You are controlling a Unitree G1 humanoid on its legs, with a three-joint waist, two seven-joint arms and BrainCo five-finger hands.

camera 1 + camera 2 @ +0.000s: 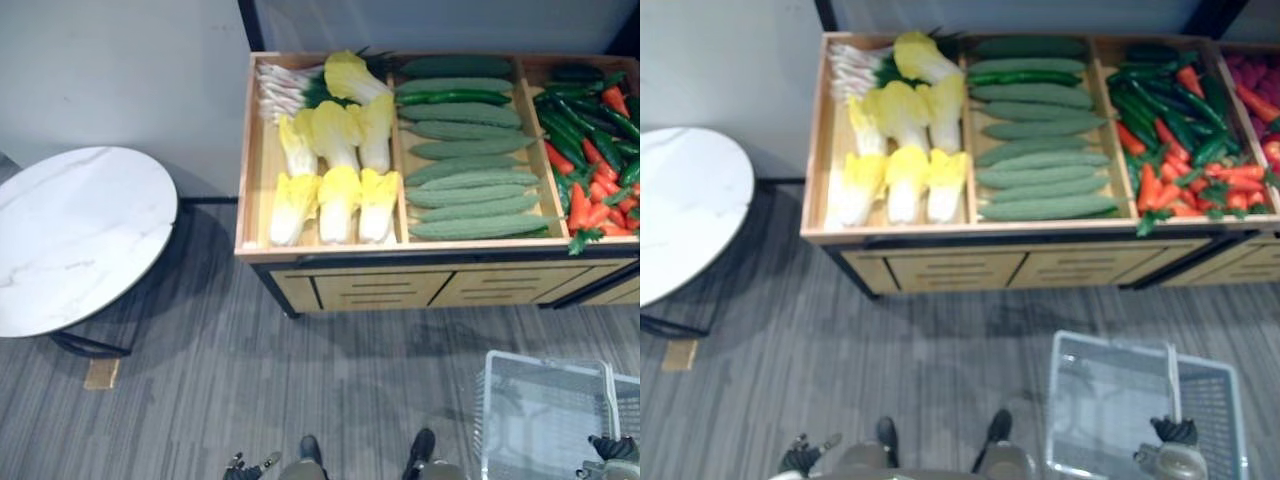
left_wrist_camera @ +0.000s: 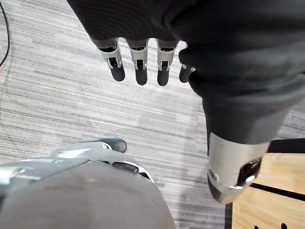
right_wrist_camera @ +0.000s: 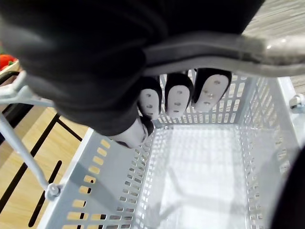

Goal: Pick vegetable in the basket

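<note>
A wooden display stand (image 1: 330, 247) holds yellow-white cabbages (image 1: 335, 160), green cucumbers (image 1: 465, 160), and green and red peppers (image 1: 595, 150). Pale scallions (image 1: 285, 88) lie at its back left. A white plastic basket (image 1: 545, 356) hangs low at the right, in front of the stand, and nothing lies inside it (image 3: 109, 162). My right hand (image 3: 178, 98) is shut round the basket's grey handle (image 3: 228, 47). My left hand (image 2: 138, 67) hangs low at my left side over the carpet, fingers straight, holding nothing.
A round white marble table (image 1: 70, 235) on a dark frame stands to the left of the stand. Grey striped carpet (image 1: 300, 380) lies between me and the stand's drawers. A grey wall runs behind.
</note>
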